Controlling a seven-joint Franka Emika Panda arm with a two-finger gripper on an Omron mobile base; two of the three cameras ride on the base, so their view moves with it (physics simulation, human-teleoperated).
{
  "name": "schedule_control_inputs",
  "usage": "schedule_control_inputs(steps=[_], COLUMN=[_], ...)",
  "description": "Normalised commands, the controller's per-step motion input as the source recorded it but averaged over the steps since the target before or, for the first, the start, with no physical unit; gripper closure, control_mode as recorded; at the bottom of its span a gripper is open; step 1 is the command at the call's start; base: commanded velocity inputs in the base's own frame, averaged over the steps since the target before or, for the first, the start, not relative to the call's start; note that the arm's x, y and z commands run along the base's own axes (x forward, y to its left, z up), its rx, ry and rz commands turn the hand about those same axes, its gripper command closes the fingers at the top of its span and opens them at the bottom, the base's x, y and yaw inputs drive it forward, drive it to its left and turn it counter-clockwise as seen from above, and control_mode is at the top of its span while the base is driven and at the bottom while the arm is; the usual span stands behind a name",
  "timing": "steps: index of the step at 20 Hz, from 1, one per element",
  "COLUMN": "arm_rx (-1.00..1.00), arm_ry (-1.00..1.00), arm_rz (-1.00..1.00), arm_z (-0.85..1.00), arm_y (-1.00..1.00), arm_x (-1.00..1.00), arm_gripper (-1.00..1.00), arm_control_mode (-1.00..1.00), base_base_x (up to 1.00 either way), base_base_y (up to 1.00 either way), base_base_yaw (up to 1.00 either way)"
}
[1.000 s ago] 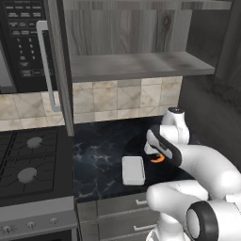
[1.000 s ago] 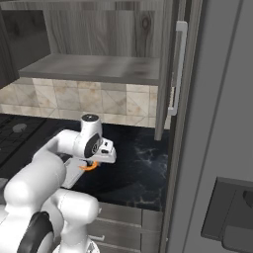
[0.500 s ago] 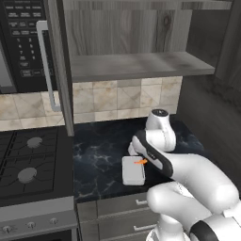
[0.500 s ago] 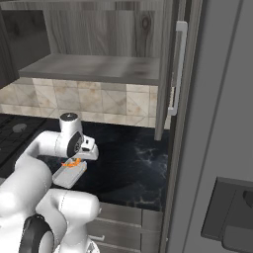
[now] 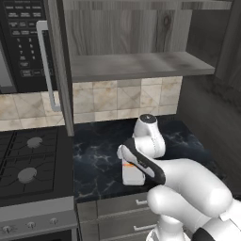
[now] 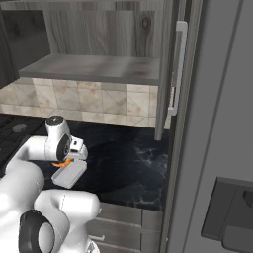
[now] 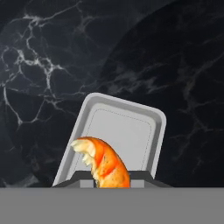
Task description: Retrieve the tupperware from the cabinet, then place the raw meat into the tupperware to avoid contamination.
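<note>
The tupperware (image 7: pixel 127 127), a shallow whitish tray, lies on the black marble counter (image 5: pixel 99 155). It also shows as the tupperware (image 6: pixel 69 174) in the right base view and, partly behind my arm, the tupperware (image 5: pixel 133 176) in the left base view. My gripper (image 7: pixel 112 180) is shut on the raw meat (image 7: pixel 103 161), an orange crescent hanging just above the container's near end. The meat (image 6: pixel 62 163) shows under my hand (image 6: pixel 74 148). The cabinet (image 5: pixel 136 63) stands open above, its shelf bare.
The open cabinet door (image 5: pixel 57 70) hangs left of my arm, and the other door (image 6: pixel 173 74) to the right. A black microwave (image 5: pixel 19 42) and stove (image 5: pixel 28 160) sit at left. Drawers (image 5: pixel 117 212) run below the counter. A tall grey panel (image 6: pixel 222 123) stands at right.
My arm has swung left across the counter with the raw meat held, from right of the tupperware to over its near end. The tupperware stayed put.
</note>
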Motion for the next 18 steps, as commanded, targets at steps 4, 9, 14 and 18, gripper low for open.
schedule_control_inputs(steps=[4, 9, 14, 18], arm_rx=[-0.01, -0.03, -0.01, 0.00], arm_ry=[0.00, 0.00, 0.00, 0.00], arm_rz=[0.00, 0.00, 0.00, 0.00], arm_z=[-0.08, -0.24, -0.14, -0.08], arm_y=[0.00, 0.00, 0.00, 0.00], arm_x=[0.00, 0.00, 0.01, 0.04], arm_gripper=[1.00, 1.00, 1.00, 1.00], arm_control_mode=[-1.00, -1.00, -1.00, -1.00], base_base_x=[0.00, 0.00, 0.00, 0.00], base_base_y=[0.00, 0.00, 0.00, 0.00], base_base_yaw=[0.00, 0.00, 0.00, 0.00])
